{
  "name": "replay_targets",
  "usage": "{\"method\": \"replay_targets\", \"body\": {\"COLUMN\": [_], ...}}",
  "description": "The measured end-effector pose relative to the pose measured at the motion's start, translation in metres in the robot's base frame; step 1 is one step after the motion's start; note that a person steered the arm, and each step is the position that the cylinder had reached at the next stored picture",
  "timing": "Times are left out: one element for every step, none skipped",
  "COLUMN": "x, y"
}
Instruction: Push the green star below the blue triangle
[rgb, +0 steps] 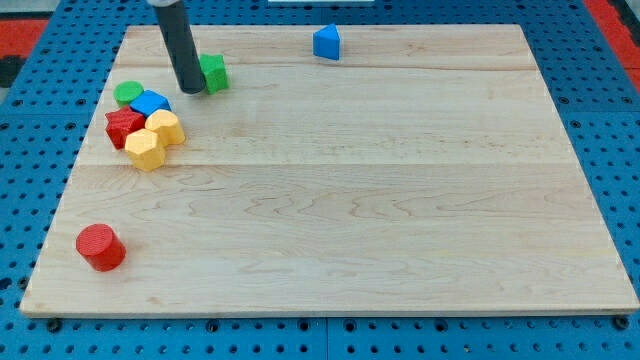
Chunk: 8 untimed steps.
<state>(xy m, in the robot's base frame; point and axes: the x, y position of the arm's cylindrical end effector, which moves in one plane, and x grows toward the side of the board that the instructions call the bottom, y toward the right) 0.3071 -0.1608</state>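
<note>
Tip touching green star on its left side; blue triangle well to the right; no jaws here, only a rod

My tip against the green star's left side

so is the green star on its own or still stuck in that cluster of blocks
On its own. The green star sits apart from the cluster at the view's left, with bare board between them; my tip is against its left side.
</note>
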Motion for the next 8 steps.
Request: {"method": "replay_targets", "body": {"x": [-0.018, -0.026, -0.038, -0.064, -0.065, -0.065, -0.059, -0.049], "y": [0.020, 0.040, 0.002, 0.002, 0.045, 0.088, 0.113, 0.113]}}
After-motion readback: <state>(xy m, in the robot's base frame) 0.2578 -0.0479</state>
